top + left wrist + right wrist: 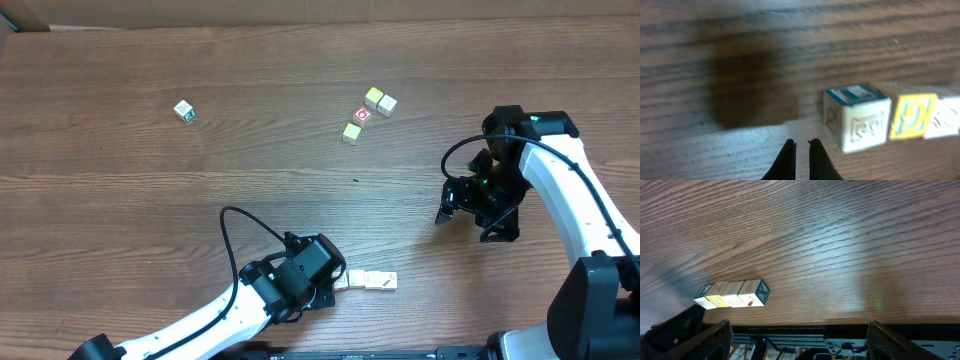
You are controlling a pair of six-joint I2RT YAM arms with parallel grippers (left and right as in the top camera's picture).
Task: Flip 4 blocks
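The blocks [366,281] lie in a short row near the table's front edge. The right wrist view shows this row of blocks [732,294] side by side, pale with teal and yellow print. Close up in the left wrist view, a teal-edged block [857,120] comes first, with a yellow-faced one [912,116] and a white one [947,117] behind it. My left gripper [332,286] is at the row's left end. It is shut with nothing held [801,146], just left of the teal-edged block and apart from it. My right gripper [470,220] hangs open and empty [799,327] at mid right.
Three pale cubes [373,97] [387,104] [351,132] and a red-ring cube [362,115] cluster at the back centre. A green-marked cube [184,111] sits alone at the back left. The table's front edge [805,324] runs just below the row.
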